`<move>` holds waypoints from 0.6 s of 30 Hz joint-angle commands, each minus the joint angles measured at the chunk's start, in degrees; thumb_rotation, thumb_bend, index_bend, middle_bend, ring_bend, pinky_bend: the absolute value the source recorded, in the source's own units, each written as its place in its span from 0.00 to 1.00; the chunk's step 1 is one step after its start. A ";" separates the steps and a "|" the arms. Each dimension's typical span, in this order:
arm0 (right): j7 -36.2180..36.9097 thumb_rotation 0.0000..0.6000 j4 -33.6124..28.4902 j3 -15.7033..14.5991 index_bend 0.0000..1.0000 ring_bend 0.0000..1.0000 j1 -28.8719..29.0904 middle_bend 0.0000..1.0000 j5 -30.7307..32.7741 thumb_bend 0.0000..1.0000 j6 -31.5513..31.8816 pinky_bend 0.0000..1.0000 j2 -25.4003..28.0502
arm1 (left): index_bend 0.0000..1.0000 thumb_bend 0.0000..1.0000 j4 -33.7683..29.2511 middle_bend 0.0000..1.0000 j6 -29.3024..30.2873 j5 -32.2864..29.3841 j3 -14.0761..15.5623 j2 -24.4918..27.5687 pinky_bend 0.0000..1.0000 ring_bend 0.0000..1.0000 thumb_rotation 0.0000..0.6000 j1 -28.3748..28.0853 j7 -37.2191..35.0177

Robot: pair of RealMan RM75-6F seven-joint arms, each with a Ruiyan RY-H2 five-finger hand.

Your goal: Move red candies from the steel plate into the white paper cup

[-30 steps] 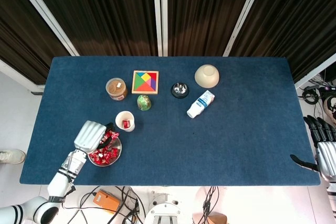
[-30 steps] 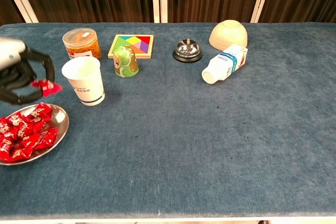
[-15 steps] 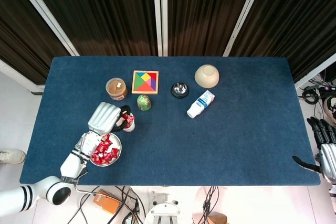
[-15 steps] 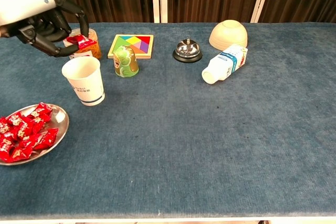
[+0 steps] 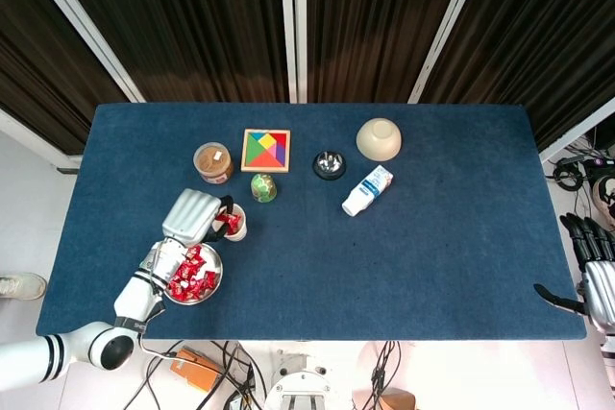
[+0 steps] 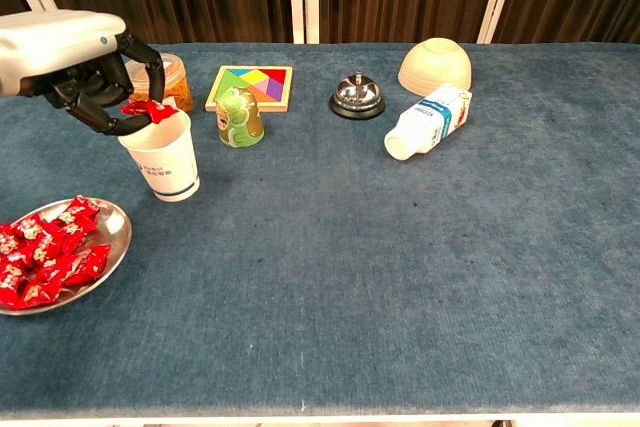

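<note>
Now the left robot hand (image 6: 95, 82) pinches a red candy (image 6: 148, 109) right at the rim of the white paper cup (image 6: 163, 154), lower than half a second ago, when it held the candy above the cup near the jar (image 6: 160, 79); the right robot hand (image 5: 594, 276) is held out at the bench's (image 6: 400, 277) right edge with its fingers apart and nothing in them. More red candies (image 6: 45, 257) lie heaped on the steel plate (image 6: 112, 239), just beside the cup. Small dark print on the cup and the label on the tipped white bottle (image 6: 428, 122) are too small to read.
</note>
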 commanded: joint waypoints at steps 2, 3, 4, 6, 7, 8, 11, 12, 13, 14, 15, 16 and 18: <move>-0.15 1.00 -0.09 0.06 0.03 0.09 0.05 0.13 0.11 0.20 -0.10 0.15 0.04 | 0.48 0.28 -0.31 0.87 0.14 -0.67 0.52 0.45 0.83 0.84 1.00 -0.11 0.40; -0.21 1.00 -0.15 0.06 0.03 0.09 0.11 0.13 0.10 0.20 -0.20 0.15 0.03 | 0.47 0.26 -0.41 0.87 0.30 -0.73 0.62 0.45 0.83 0.84 1.00 -0.11 0.36; -0.23 1.00 -0.18 0.05 0.03 0.09 0.17 0.13 0.05 0.20 -0.28 0.15 0.00 | 0.45 0.25 -0.41 0.87 0.51 -0.72 0.66 0.34 0.83 0.84 1.00 -0.08 0.22; -0.17 1.00 -0.19 0.02 0.03 0.09 0.24 0.13 -0.10 0.20 -0.35 0.15 -0.08 | 0.42 0.22 -0.19 0.87 0.95 -0.53 0.80 0.04 0.83 0.84 1.00 -0.01 -0.07; -0.16 1.00 -0.20 -0.01 0.03 0.09 0.28 0.13 -0.18 0.20 -0.40 0.15 -0.09 | 0.41 0.20 -0.07 0.87 1.12 -0.45 0.94 -0.05 0.83 0.84 1.00 0.01 -0.14; -0.18 1.00 -0.21 -0.01 0.03 0.09 0.31 0.13 -0.16 0.20 -0.46 0.15 -0.10 | 0.40 0.20 0.00 0.87 1.28 -0.37 1.01 -0.08 0.83 0.84 1.00 0.02 -0.16; -0.20 1.00 -0.23 0.02 0.03 0.09 0.37 0.13 -0.07 0.20 -0.56 0.15 -0.09 | 0.37 0.18 -0.26 0.87 2.23 0.12 1.22 0.11 0.83 0.84 1.00 0.31 -0.41; -0.20 1.00 -0.24 0.06 0.03 0.09 0.40 0.13 -0.03 0.20 -0.59 0.15 -0.09 | 0.37 0.18 -0.50 0.87 2.85 0.58 1.27 0.27 0.83 0.84 1.00 0.54 -0.59; -0.18 1.00 -0.27 0.10 0.03 0.09 0.44 0.13 0.00 0.20 -0.62 0.15 -0.07 | 0.36 0.18 -0.97 0.87 3.84 1.38 1.43 0.67 0.83 0.84 1.00 1.01 -0.96; -0.17 1.00 -0.28 0.14 0.03 0.09 0.48 0.13 -0.02 0.20 -0.62 0.15 -0.05 | 0.36 0.18 -1.48 0.87 4.75 2.16 1.58 1.11 0.83 0.84 1.00 1.46 -1.34; -0.18 1.00 -0.29 0.17 0.03 0.09 0.52 0.13 -0.08 0.20 -0.61 0.15 -0.02 | 0.36 0.18 -2.06 0.87 5.66 3.05 1.80 1.67 0.83 0.84 1.00 1.99 -1.84; -0.22 1.00 -0.29 0.21 0.03 0.09 0.59 0.13 -0.17 0.20 -0.59 0.15 0.01 | 0.36 0.18 -2.80 0.87 6.88 4.40 2.20 2.52 0.83 0.84 1.00 2.78 -2.73; -0.27 1.00 -0.27 0.25 0.03 0.09 0.73 0.13 -0.35 0.20 -0.62 0.15 -0.03 | 0.36 0.18 -3.68 0.87 8.80 6.39 2.89 3.63 0.83 0.84 1.00 4.17 -4.53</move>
